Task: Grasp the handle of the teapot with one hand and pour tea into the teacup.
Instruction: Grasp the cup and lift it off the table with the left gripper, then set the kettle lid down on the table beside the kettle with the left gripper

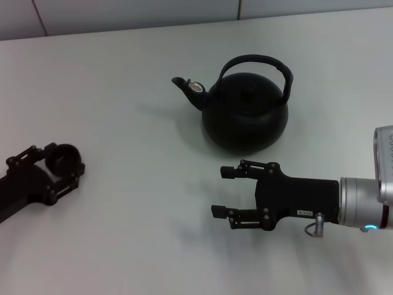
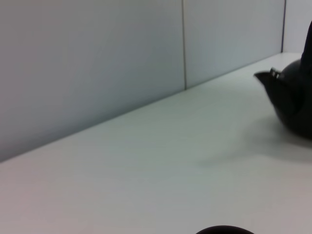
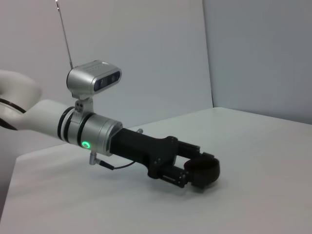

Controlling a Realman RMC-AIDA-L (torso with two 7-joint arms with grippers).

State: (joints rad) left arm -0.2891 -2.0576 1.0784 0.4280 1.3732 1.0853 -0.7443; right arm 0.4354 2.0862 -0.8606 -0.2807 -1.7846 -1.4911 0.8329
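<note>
Teapot (image 1: 245,114) mid-table (image 1: 123,215), likely heavy, rigid; grab the handle (image 1: 258,61) at the arch top. Right gripper (image 1: 222,192) jaws wide, near it. Left gripper (image 1: 58,166) holds teacup (image 1: 62,158).

Matte black teapot (image 1: 245,114) with silver-ringed spout cap, black teacup (image 1: 62,158), black grippers, plain white table (image 1: 123,233), pale grey wall (image 2: 97,63)
</note>
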